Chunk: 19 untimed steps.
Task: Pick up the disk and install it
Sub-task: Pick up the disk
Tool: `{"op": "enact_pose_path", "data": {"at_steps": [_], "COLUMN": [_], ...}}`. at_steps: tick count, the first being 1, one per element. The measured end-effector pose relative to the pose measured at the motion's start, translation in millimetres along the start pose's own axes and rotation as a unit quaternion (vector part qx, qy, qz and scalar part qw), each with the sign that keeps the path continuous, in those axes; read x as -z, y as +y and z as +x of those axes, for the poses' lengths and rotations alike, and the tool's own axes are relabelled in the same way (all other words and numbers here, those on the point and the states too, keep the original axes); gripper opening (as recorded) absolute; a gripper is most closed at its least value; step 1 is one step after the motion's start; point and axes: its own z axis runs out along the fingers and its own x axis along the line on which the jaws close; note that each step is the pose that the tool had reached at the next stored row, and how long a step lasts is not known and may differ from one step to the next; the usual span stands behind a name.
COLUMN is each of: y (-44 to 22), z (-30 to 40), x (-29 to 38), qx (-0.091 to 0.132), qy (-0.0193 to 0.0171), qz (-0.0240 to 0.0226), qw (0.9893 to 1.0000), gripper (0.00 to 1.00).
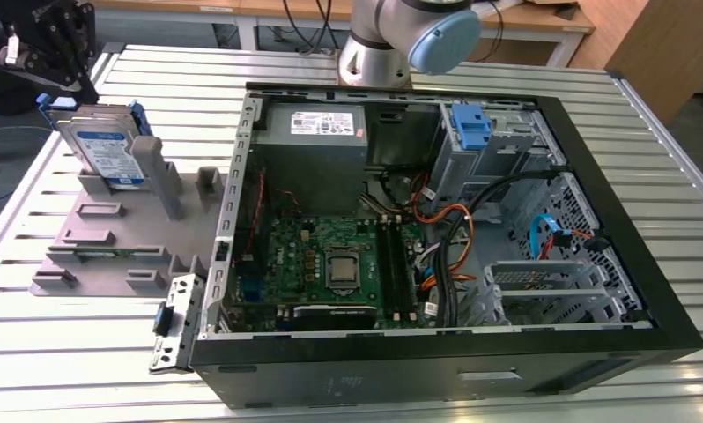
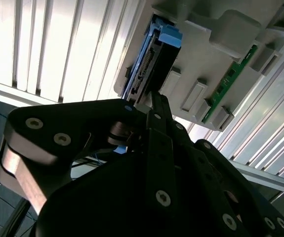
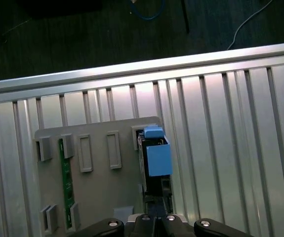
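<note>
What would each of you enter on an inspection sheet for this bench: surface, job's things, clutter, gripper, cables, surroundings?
Surface: slatted metal table carrying a grey fixture tray and an open computer case.
Job's things: disk stands on edge in the tray, not installed.
Clutter: green circuit strip slotted in the tray.
Gripper: gripper close at the disk's top end; contact cannot be told.
Cables: orange, black and blue leads inside the case.
Surroundings: wooden furniture; floor cables.
</note>
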Motion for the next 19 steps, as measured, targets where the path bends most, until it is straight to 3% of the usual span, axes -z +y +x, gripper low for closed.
{"op": "enact_pose_path", "data": {"at_steps": [19], "y": [0.0], "z": [-0.1], "x": [-3.1], "qx": [0.019], "qy": [-0.0006], "qz": [-0.0007], "qw": [0.9998], "gripper": [0.11]}}
